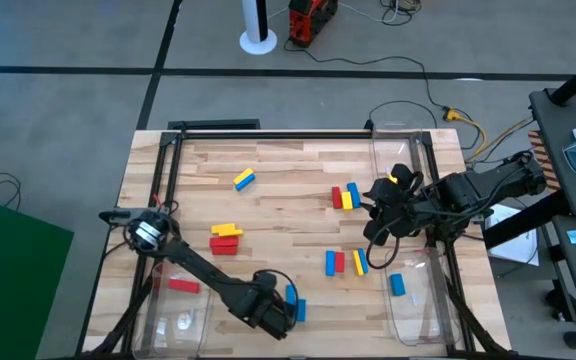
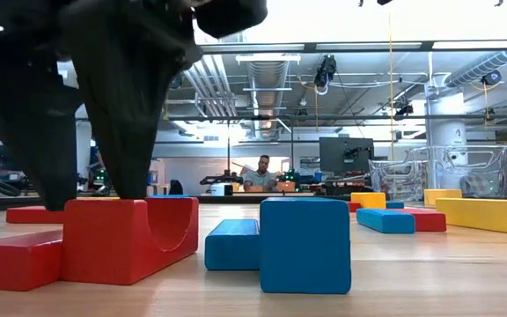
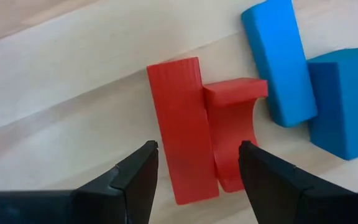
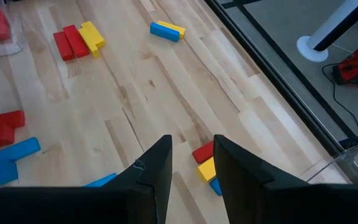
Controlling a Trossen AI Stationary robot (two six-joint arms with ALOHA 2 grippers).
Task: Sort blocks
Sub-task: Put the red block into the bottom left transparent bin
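Observation:
Two red blocks lie side by side near the table's front edge: a flat brick (image 3: 182,130) and an arch piece (image 3: 232,124). My left gripper (image 3: 197,165) hangs open just over them, one finger on each outer side of the pair; I cannot tell whether it touches them. Two blue blocks (image 3: 278,62) lie right beside them. My right gripper (image 4: 192,155) hovers open and empty above a red, yellow and blue cluster (image 1: 345,197) at the table's right.
Loose blocks lie at the far left (image 1: 244,179), left of centre (image 1: 226,238) and right of centre (image 1: 345,262). A clear bin at the front left (image 1: 173,318) holds a red block (image 1: 183,285). The clear bin at the right (image 1: 423,310) holds a blue block (image 1: 397,284).

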